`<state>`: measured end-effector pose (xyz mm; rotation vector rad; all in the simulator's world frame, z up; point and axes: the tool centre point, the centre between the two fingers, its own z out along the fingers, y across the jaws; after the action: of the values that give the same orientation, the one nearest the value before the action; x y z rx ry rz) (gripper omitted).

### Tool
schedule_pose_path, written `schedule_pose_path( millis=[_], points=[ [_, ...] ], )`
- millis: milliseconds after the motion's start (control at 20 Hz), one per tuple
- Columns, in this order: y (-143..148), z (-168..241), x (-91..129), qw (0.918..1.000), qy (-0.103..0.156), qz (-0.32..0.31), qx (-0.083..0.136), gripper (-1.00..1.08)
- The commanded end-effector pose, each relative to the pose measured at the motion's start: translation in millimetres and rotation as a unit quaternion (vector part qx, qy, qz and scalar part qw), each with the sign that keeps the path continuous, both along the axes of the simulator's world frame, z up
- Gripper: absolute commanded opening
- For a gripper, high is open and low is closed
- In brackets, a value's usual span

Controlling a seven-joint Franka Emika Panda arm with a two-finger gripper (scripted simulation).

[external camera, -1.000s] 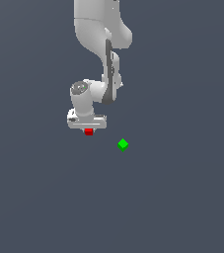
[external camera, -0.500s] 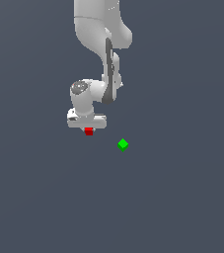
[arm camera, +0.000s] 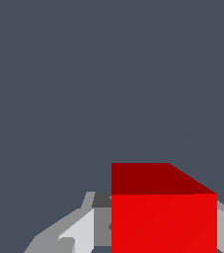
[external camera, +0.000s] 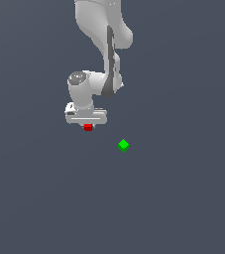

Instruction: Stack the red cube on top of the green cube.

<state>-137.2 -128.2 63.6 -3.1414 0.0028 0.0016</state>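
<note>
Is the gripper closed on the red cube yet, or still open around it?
Cannot tell for sure. The gripper sits right over the red cube, and the wrist view shows a finger beside the cube, but contact is unclear.

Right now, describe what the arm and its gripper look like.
The arm is glossy white with rounded, bulky links and a dark grey strip down one side. A grey disc caps the wrist joint. The gripper has a flat, wide white body; in the wrist view its fingers are pale grey and angular. No cables or markings show.

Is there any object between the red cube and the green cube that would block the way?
Nothing visible does. The red cube sits just under the claw, and the green cube lies apart toward the exterior view's right. Only bare grey floor shows between them.
</note>
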Motion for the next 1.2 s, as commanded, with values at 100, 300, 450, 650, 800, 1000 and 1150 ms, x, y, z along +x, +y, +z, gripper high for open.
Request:
schedule_pose_path(
  millis=[100,300,450,650,800,1000,1150],
  points=[
    [-0.1,27.8,0.2,1.0,-0.001,0.0,0.0,-1.0],
    [-0.3,45.1,0.4,1.0,-0.001,0.0,0.0,-1.0],
    [-0.5,52.9,0.9,1.0,-0.001,0.0,0.0,-1.0],
    [-0.7,56.5,1.6,1.0,-0.001,0.0,0.0,-1.0],
    [0.5,54.7,2.1,1.0,-0.001,0.0,0.0,-1.0],
    [10.1,51.8,6.6,1.0,-0.001,0.0,0.0,-1.0],
    [23.7,47.9,12.9,1.0,-0.001,0.0,0.0,-1.0]
  ],
)
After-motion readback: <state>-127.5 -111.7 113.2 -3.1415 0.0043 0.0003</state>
